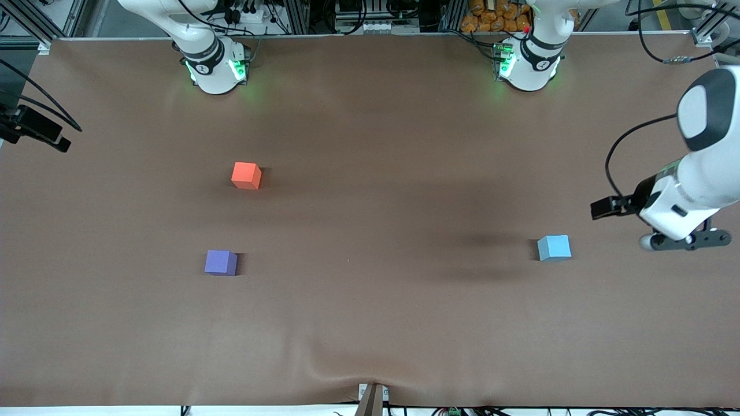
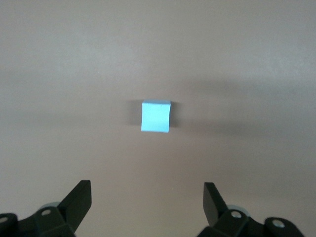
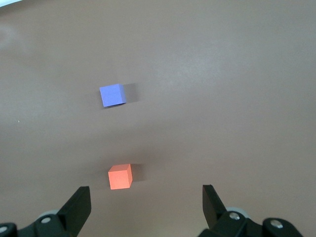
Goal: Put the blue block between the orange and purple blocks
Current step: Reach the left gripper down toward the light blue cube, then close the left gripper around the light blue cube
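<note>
1. Plainly, in the front view the left gripper (image 1: 682,240) hung toward the left arm's end, just beside the matte blue block (image 1: 554,248); a skewed descent could nudge the cube

2. Left wrist view: jaws apart, nothing held

3. Right wrist view: right gripper (image 3: 146,205) waited spread and empty above the plain orange block (image 3: 120,177) and purple block (image 3: 112,95)

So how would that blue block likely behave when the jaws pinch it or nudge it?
The blue block is a squat cube resting flat on the table, so it would probably slide, not roll or tip. Its plain matte faces suggest a fair grip. It looks small and likely light. The left gripper hangs open over the table beside it.
</note>
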`<state>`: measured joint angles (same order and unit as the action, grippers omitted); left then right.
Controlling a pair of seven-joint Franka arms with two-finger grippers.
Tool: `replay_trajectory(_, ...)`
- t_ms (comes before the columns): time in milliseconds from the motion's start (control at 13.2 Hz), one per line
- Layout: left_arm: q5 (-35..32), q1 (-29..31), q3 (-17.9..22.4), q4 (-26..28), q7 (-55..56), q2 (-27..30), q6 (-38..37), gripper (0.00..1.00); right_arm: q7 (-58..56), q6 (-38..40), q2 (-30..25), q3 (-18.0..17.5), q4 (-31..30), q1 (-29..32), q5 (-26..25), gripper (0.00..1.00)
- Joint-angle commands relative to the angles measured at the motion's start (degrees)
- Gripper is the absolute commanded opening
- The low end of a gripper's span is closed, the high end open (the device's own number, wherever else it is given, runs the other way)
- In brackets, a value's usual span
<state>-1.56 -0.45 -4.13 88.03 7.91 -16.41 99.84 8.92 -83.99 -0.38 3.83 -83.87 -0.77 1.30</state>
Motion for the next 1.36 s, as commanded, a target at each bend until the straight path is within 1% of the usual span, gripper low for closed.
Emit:
replay_trajectory(0,0.95,-0.26,0.18,-2.16,0.27,-3.97,2.71,1.0,-0.57,0.67,0.46,-0.67,0.98,1.48,1.16,1.0)
replay_trajectory(152,1.03,-0.08,0.18,-1.29,0.18,-6.43,5.7,1.0,-0.57,0.58,0.46,-0.67,0.98,1.48,1.16,1.0)
replay_trajectory(379,1.3,1.15,0.18,-0.75,0.18,-10.82,7.03,1.0,-0.57,0.67,0.46,-0.67,0.98,1.48,1.16,1.0)
replay_trajectory(607,2.43,1.41,0.18,1.52,0.27,-13.02,9.48,1.0,-0.57,0.67,0.46,-0.67,0.98,1.48,1.16,1.0)
replay_trajectory(910,3.32,1.5,0.18,7.32,0.18,-14.0,15.81,1.0,-0.57,0.58,0.46,-0.67,0.98,1.48,1.16,1.0)
replay_trajectory(1289,3.06,1.5,0.27,14.09,-0.17,-13.56,23.72,1.0,-0.57,0.67,0.46,-0.67,0.98,1.48,1.16,1.0)
